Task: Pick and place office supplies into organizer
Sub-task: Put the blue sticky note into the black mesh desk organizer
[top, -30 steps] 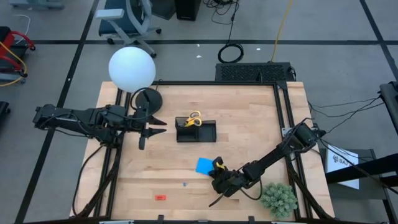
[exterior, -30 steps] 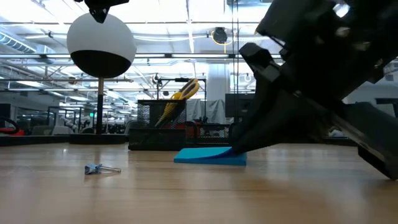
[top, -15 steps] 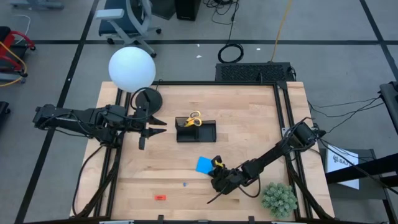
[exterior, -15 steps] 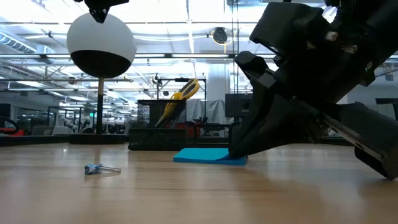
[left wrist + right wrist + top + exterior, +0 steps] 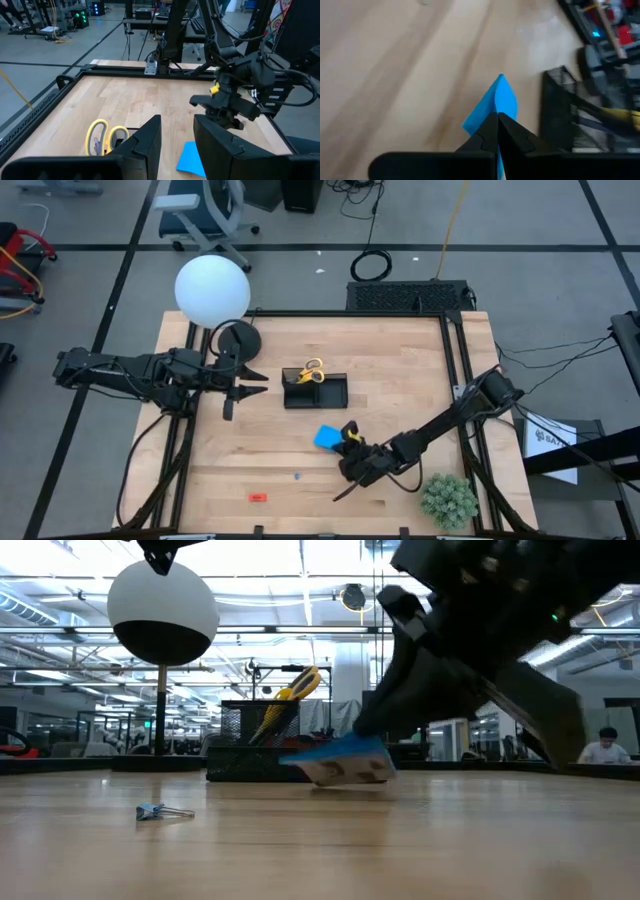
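My right gripper [image 5: 348, 444] is low over the table's near middle, shut on the bright blue square pad [image 5: 327, 437], which also shows in the low view [image 5: 340, 752] and the right wrist view [image 5: 496, 105]. The black mesh organizer [image 5: 316, 391] stands on the table beyond the pad. Yellow-handled scissors [image 5: 312, 372] stick up out of its left compartment. My left gripper [image 5: 246, 385] hovers open left of the organizer, by the lamp base. A tiny red piece [image 5: 258, 497] and a small clip [image 5: 160, 811] lie near the near edge. My right gripper pinches the blue pad's edge [image 5: 494, 114] between its two fingers, coming slanting down from the table's right-near side. The pad is raised off the wood and tilted, its free side [image 5: 290, 760] lower than the held side, its pale underside [image 5: 350, 773] showing.
A lamp with a white globe [image 5: 212, 290] and a round black base [image 5: 238, 340] stands at the far left. A green plant ball [image 5: 447, 500] sits at the near right corner, close to my right arm. Bare wood lies between the pad and the organizer.
My right gripper has risen and drawn slightly toward the far edge, taking the blue pad with it. The pad lay flat on the table and now is lifted and tilted, its underside showing.
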`<state>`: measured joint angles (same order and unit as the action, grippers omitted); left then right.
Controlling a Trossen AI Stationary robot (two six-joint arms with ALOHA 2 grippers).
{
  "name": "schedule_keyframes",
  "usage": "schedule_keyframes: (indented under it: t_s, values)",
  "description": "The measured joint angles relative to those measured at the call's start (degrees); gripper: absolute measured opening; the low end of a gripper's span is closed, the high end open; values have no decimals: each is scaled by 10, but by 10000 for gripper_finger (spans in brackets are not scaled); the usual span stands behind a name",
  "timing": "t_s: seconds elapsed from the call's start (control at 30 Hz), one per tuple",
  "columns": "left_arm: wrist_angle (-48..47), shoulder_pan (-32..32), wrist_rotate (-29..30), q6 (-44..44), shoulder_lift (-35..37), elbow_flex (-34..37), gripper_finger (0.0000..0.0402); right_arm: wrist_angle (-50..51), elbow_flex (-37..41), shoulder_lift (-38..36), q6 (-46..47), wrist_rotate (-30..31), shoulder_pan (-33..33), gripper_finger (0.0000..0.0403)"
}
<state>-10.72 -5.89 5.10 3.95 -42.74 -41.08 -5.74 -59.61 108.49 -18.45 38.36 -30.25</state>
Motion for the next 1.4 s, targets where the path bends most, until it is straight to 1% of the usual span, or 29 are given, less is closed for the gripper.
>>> schedule_keyframes:
  t_s: [0.03, 0.17, 0.27, 0.4, 0.53, 0.7, 0.87, 1.0, 1.13, 1.27, 1.4]
  values:
    - [0, 0, 0, 0, 0, 0, 120, 0, 0, -3, -4, 9, 0, 0]
    - [0, 0, 0, -2, 0, 0, 120, 0, 0, -23, -21, 12, 0, 0]
    - [0, 0, 0, -1, 0, 0, 120, 0, -1, -39, -30, 39, -1, 0]
    - [-1, 0, 0, -1, 0, 0, 120, 0, -1, -61, -39, 43, -1, 0]
    - [1, 0, 0, -1, 0, 0, 120, 0, -2, -72, -64, 83, -1, 0]
    - [2, 0, 0, -1, 0, 0, 120, 0, -2, -76, -92, 116, 5, 0]
    - [2, 0, 0, -2, 0, 0, 120, -1, -2, -75, -119, 171, 11, 0]
    - [3, 0, 1, -2, 0, 0, 120, -2, -2, -75, -157, 215, 14, 0]
    - [3, 0, 5, -1, 0, 0, 120, -3, -2, -75, -169, 223, 25, 0]
    - [3, 0, 5, -1, 0, 0, 120, -3, -2, -75, -190, 200, 37, 0]
    - [3, 0, 5, 0, 0, 0, 120, -5, -2, -75, -217, 200, 53, 0]
